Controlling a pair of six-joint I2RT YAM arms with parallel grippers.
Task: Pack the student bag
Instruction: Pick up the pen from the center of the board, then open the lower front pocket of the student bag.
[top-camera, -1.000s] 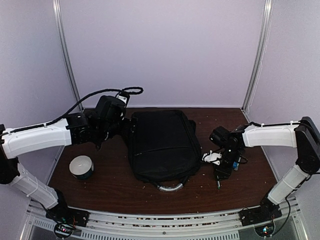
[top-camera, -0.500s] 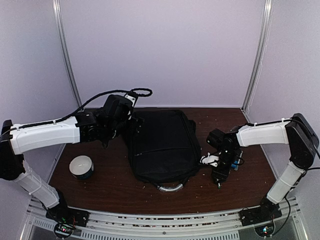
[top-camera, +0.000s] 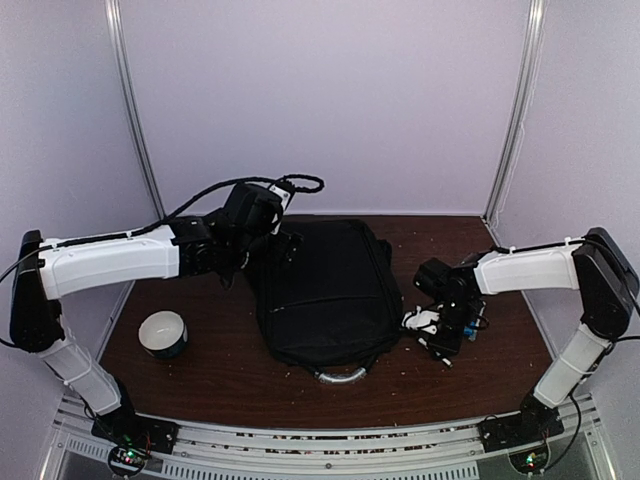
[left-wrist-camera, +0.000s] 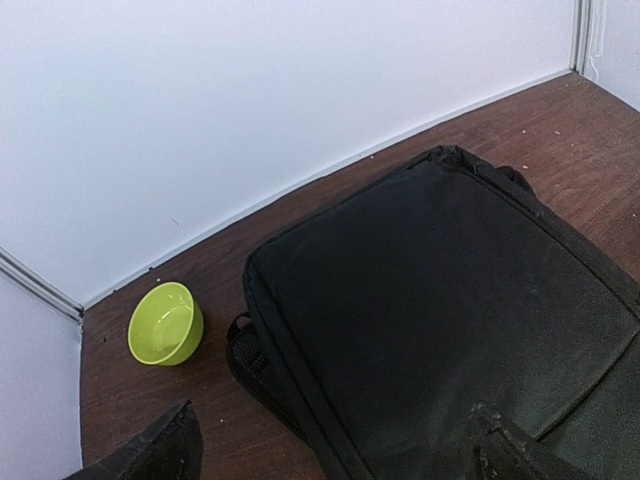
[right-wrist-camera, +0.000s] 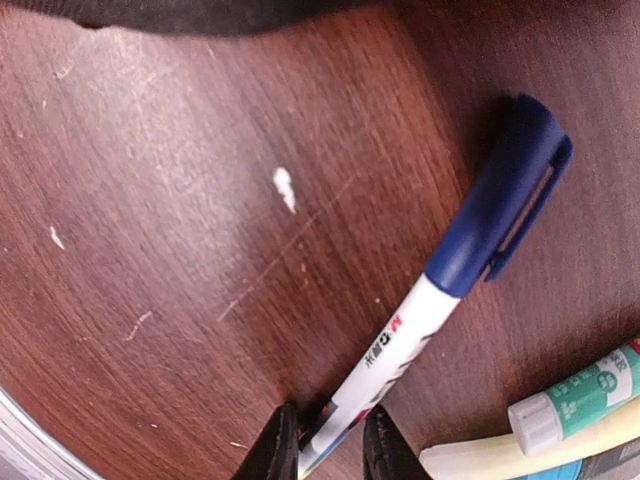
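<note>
Right gripper (right-wrist-camera: 325, 445): jaws narrowed onto the rear end of a marker pen (right-wrist-camera: 440, 300), one fingertip (right-wrist-camera: 280, 450) on each side of its white barrel; the blue-capped pen lies flat on the table (top-camera: 230, 375).
Beside the pen: a green-and-white glue stick (right-wrist-camera: 580, 395) and a pale yellow item, too cropped to name.
Left gripper (left-wrist-camera: 330, 455): jaws spread wide, holding nothing, hovering above the far left corner of the bag.
Student bag (top-camera: 325, 290): large black backpack lying flat in the middle of the table, its grey handle (top-camera: 340, 376) towards the near edge; no open compartment shows.
Other items: lime green bowl (left-wrist-camera: 163, 322) near the back wall, left of the bag; a round white object (top-camera: 163, 334) at the near left, well apart from the bag.
Progress: early, by my judgement. Nothing is seen going into the bag; every visible item sits outside it. The bag must be opened and the pen lifted in.
</note>
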